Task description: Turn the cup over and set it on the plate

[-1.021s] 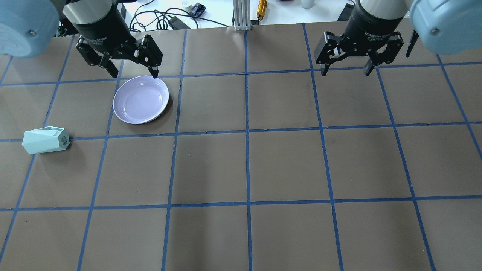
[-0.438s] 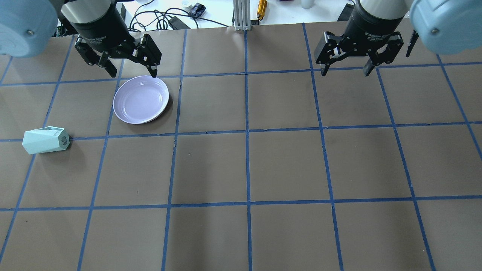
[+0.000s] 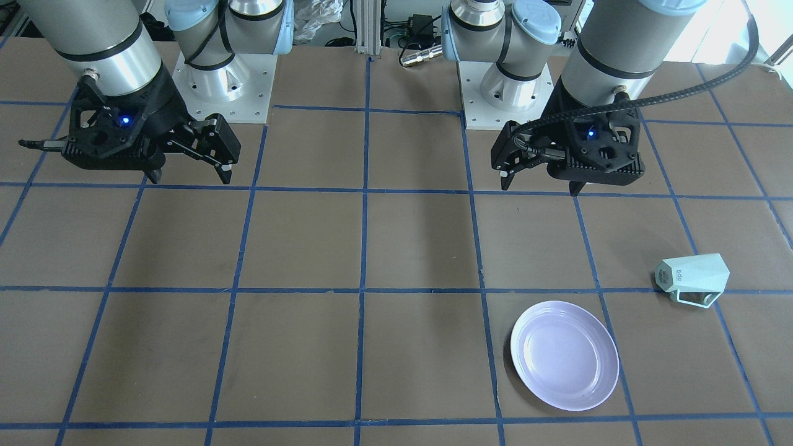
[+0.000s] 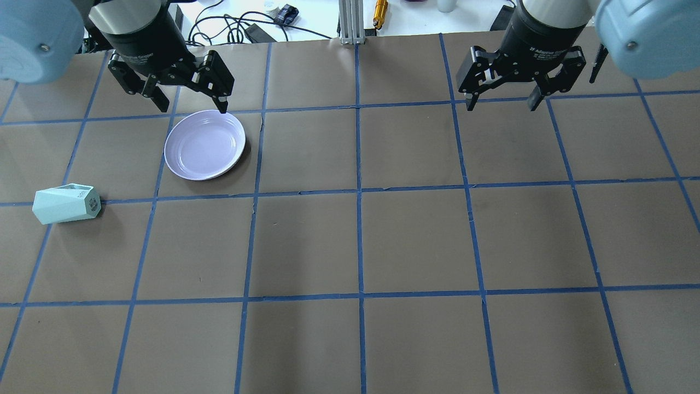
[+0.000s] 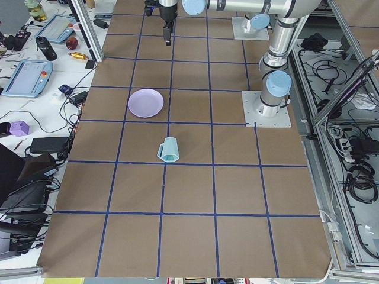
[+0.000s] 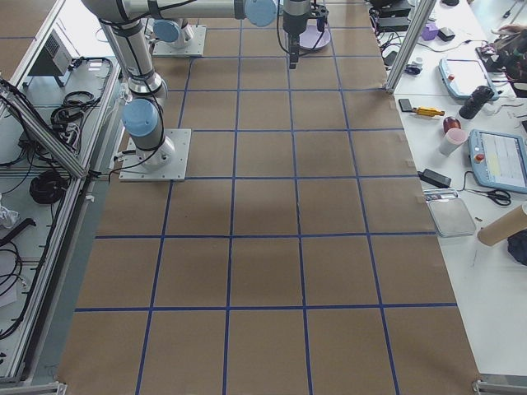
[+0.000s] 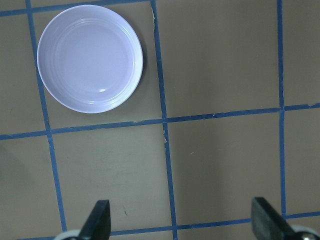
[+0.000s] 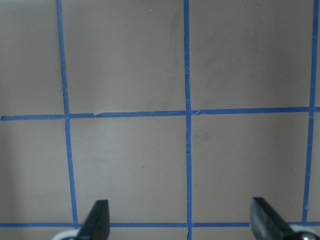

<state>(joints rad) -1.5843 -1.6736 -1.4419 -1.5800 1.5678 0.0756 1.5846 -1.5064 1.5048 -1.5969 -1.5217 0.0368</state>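
Observation:
The mint-green cup [image 4: 65, 204] lies on its side near the table's left edge, also in the front view [image 3: 692, 275] and left view [image 5: 169, 149]. The lavender plate [image 4: 205, 145] lies flat and empty, farther off and to the cup's right; it shows in the front view [image 3: 564, 354] and left wrist view [image 7: 90, 57]. My left gripper [image 4: 192, 106] hangs open and empty high over bare table on my side of the plate, also in the front view [image 3: 540, 186]. My right gripper [image 4: 501, 104] hangs open and empty over bare table on the right, also in the front view [image 3: 189, 178].
The brown table [image 4: 415, 241] carries a grid of blue tape. Both arm bases [image 3: 223, 80] [image 3: 508, 93] stand on the robot's side. An aluminium post [image 4: 350, 22], cables and a yellow tool [image 4: 380, 11] lie beyond the far edge. A bench with tablets [image 5: 29, 77] runs alongside.
My left gripper has not moved. The cup, the plate and the right gripper have not moved.

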